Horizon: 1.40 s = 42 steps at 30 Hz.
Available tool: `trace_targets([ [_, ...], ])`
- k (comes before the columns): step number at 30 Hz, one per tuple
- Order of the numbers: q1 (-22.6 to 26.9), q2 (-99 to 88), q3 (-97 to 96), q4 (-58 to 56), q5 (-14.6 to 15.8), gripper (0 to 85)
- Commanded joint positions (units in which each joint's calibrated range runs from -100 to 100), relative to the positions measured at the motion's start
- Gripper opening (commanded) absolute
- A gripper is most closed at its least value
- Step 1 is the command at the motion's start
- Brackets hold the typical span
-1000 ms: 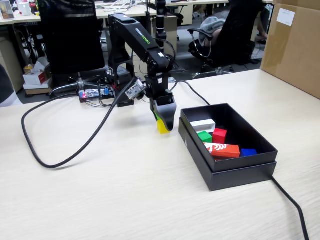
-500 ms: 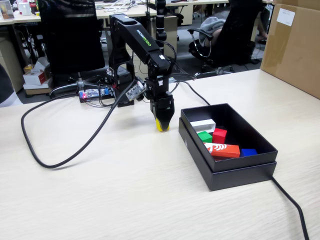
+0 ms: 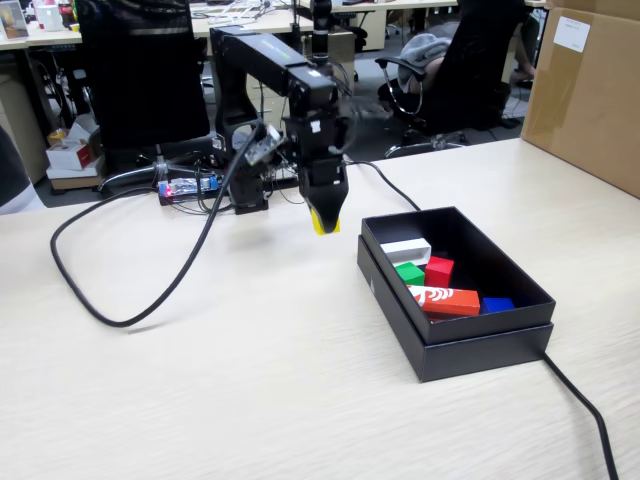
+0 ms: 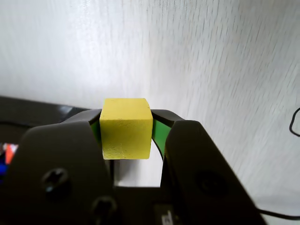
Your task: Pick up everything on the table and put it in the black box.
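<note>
The gripper (image 3: pixel 322 222) is closed on the yellow cube (image 3: pixel 320 223). In the wrist view the gripper (image 4: pixel 126 129) has one black jaw on each side of the yellow cube (image 4: pixel 126 128), and both jaws press on its sides. The jaws are only as far apart as the cube is wide. A bit of green lining shows on the inside of each jaw.

The cube sits straight between the jaws, not tilted. Its flat front face looks at the wrist camera and its top face is level. It is the same length on every side, so it has no long way.

In the fixed view the gripper points down and the cube is up in the air above the surface (image 3: pixel 250 380), not touching it. It hangs just to the left of the black box (image 3: pixel 470 345), near the box's far left corner, and it is not over the box.

Inside the black box lie a green cube (image 3: pixel 409 272) and a red cube (image 3: pixel 438 271), side by side and touching. Behind them is a white block (image 3: pixel 405 249). In front of them is a long red-orange block (image 3: pixel 445 299) with white marks, and a small blue piece (image 3: pixel 497 304) is next to it.

A thick black cable (image 3: pixel 120 290) loops across the surface on the left.
</note>
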Motion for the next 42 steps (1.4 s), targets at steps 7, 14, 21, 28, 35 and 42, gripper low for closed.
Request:
trace_targets([
  [7,2.59,1.21,31.33,-5.74,-1.27,2.5],
  [14,3.42,21.52,47.38,-5.48,-3.22,2.7],
  [21,3.86,30.58,48.47,-0.99,-5.81,2.8],
  [28,4.64,40.22,48.11,4.03,-8.21,3.1],
  [35,4.69,45.96,46.65,6.79,-8.30,3.3],
  [42,4.84,50.55,42.57,7.57,-7.86,14.0],
])
